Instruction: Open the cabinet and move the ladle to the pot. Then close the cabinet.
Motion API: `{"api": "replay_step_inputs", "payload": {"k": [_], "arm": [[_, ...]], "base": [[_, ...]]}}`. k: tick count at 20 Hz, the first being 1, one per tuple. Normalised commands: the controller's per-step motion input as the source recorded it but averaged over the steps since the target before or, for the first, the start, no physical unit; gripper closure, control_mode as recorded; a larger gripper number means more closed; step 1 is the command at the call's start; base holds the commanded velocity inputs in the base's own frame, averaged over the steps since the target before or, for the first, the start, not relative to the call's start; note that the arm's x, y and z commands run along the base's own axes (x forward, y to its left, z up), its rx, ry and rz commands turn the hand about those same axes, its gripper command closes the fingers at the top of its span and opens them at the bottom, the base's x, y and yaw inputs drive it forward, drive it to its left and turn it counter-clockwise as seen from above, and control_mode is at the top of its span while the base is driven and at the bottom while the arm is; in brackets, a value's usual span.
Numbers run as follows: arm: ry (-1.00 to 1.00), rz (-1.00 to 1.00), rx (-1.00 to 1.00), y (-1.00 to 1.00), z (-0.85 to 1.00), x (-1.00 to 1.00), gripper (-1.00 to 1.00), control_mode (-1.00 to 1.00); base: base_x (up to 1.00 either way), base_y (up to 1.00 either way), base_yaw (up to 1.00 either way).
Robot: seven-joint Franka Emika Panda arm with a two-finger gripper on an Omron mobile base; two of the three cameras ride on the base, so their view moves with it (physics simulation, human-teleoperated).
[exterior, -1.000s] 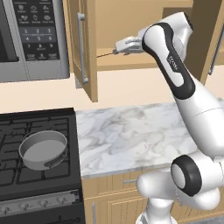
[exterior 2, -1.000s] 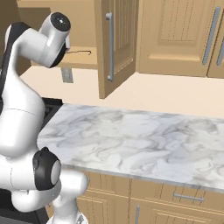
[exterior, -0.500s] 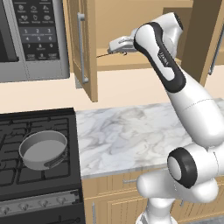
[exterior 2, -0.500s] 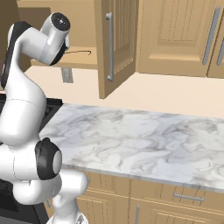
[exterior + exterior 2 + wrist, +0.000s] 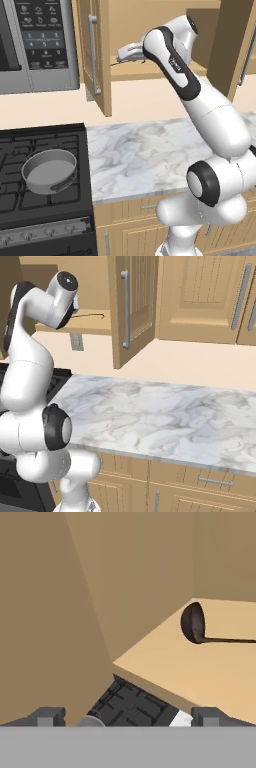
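The wide-open, empty fingers (image 5: 129,717) point into the light wood wall cabinet (image 5: 95,55), near the slim dark brown ladle (image 5: 194,623) on its shelf.

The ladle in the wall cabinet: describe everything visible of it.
The slim ladle with a small dark brown bowl and thin dark wire-like handle lies on the light wood shelf of the open cabinet, bowl on its side, its hollow facing the hand camera, the handle running along the shelf. Nothing grips it; the open gripper is short of it.
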Motion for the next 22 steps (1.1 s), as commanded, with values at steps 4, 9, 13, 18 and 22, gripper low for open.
{"api": "replay_step_inputs", "payload": {"k": [4,9,13,18,22], "arm": [[0.00,0.00,-0.03,0.08,-0.06,0.31,-1.00,-1.00],[0.00,0.00,-0.03,0.03,-0.05,0.31,-1.00,-1.00],[0.00,0.00,-0.02,0.04,-0.01,0.29,-1.00,-1.00],[0.00,0.00,-0.01,0.09,-0.03,0.27,-1.00,-1.00],[0.00,0.00,-0.01,0.12,-0.09,0.20,-1.00,-1.00]], "base": [[0.00,0.00,0.00],[0.00,0.00,0.00],[0.00,0.00,0.00],[0.00,0.00,0.00],[0.00,0.00,0.00]]}}
